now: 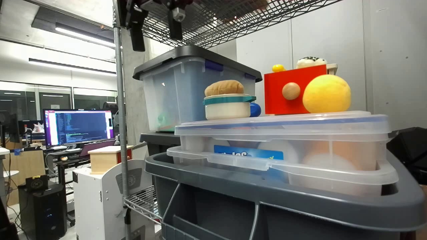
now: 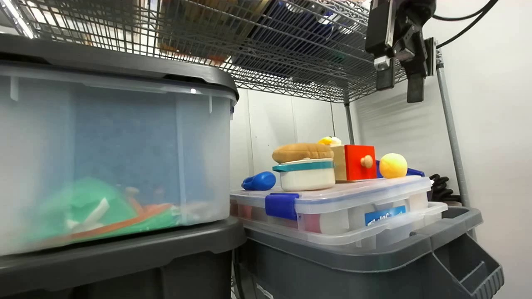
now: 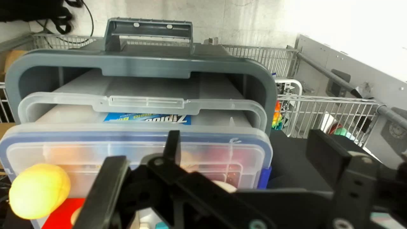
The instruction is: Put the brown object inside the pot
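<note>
Up high hangs the gripper, well above the stack, its 2 fingers standing wide apart in both exterior views, and there's only air between them: it has hold of nothing! Down below, here's the main attraction: the brown bread sits right on top of the pot, a squat cream one with a teal band, and it's showing above the rim. Does any of it dip inside? From these angles, I cannot tell. In an exterior view, the pot stands between a rounded blue toy and a box with a red front, a round wooden knob in its face. Near the box, there's the yellow ball, glowing at the lower left of the wrist view too. Under the whole line-up runs the lid of a clear container, resting above the grey tote. Just alongside, a large clear bin wears a dark lid, and overhead stretches the wire shelf.
</note>
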